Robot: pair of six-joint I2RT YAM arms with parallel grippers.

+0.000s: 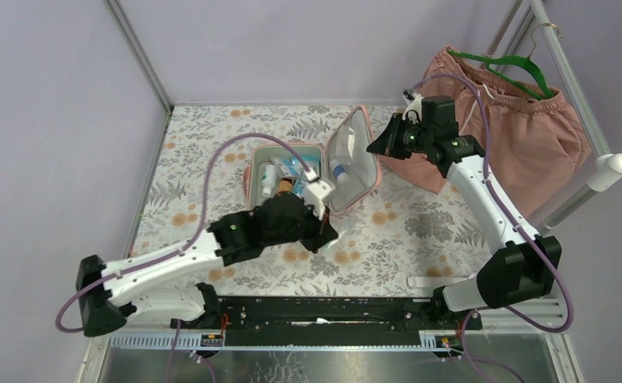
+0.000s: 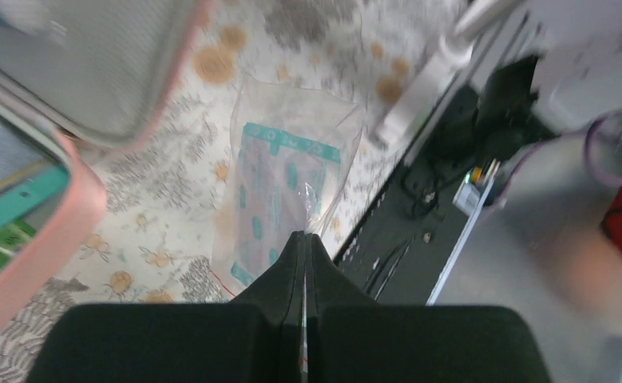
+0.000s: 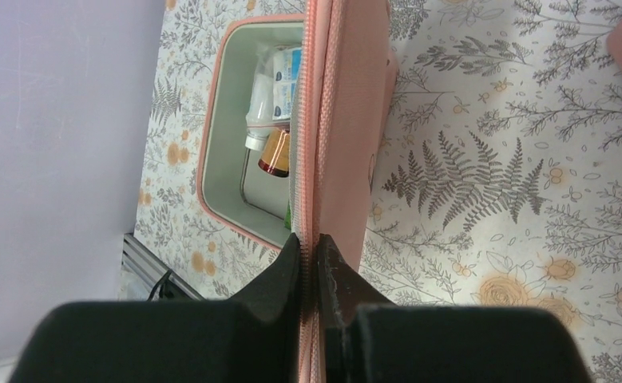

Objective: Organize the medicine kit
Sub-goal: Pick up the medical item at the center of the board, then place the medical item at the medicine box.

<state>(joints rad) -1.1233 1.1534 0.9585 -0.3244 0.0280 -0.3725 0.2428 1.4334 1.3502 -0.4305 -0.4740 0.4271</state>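
The pink medicine kit (image 1: 251, 171) lies open on the floral cloth, its grey-lined lid (image 1: 355, 140) standing upright on the right side. My right gripper (image 1: 387, 140) is shut on the lid's zip edge (image 3: 311, 120) and holds it up. A white bottle (image 3: 259, 120), an amber bottle (image 3: 275, 152) and a blue-and-white box (image 3: 287, 72) lie in the base. My left gripper (image 2: 304, 236) is shut on the corner of a clear plastic bag with teal print (image 2: 287, 183), just in front of the kit's pink rim (image 2: 84, 199). In the top view the left gripper (image 1: 323, 231) is near the kit's front right corner.
Pink shorts (image 1: 523, 136) on a green hanger (image 1: 523, 68) hang at the back right. A black rail (image 1: 323, 311) runs along the table's near edge. A metal frame post (image 1: 587, 187) slants at the right, and purple walls close the left and back.
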